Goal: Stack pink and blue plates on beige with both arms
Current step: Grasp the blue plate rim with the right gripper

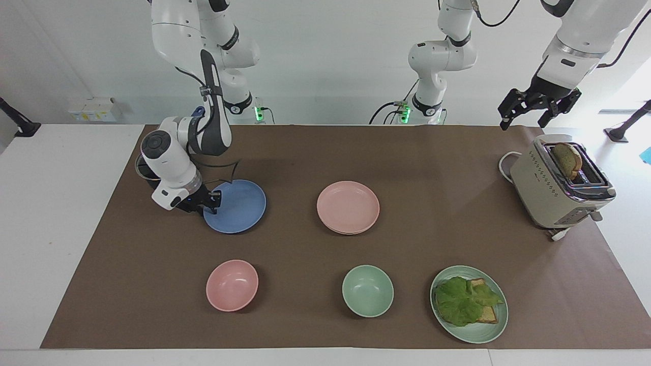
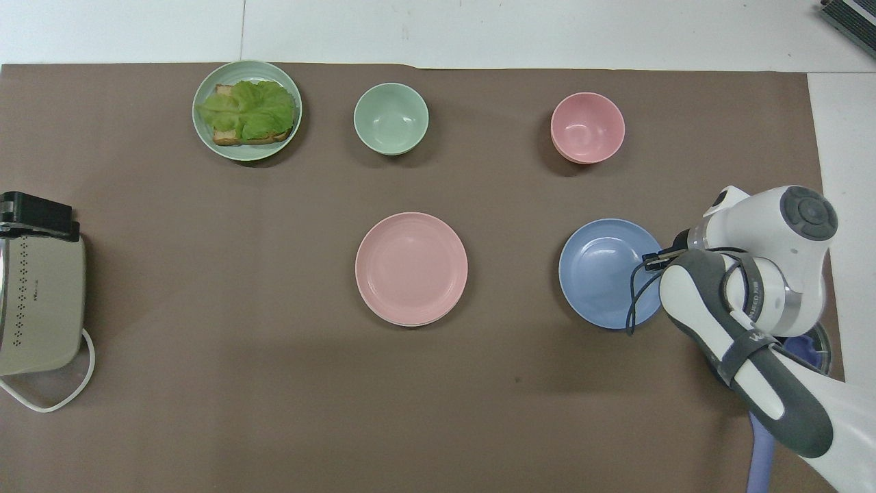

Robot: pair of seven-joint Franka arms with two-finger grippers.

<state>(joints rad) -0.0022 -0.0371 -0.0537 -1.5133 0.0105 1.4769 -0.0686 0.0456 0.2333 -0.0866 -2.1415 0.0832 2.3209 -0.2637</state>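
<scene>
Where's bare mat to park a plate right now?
Bare mat lies between the pink plate and the toaster, and along the robots' edge of the mat. The row of pink bowl, green bowl and lettuce plate is tighter. The right end effector crowds the blue plate.

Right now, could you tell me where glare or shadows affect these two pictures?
Facing view: bright window glare whitens the table by the beige boxy toaster; the right arm's hand casts a dark shadow near the periwinkle blue round plate. Overhead view: even light, soft shadows beside the pale pink round plate.
</scene>
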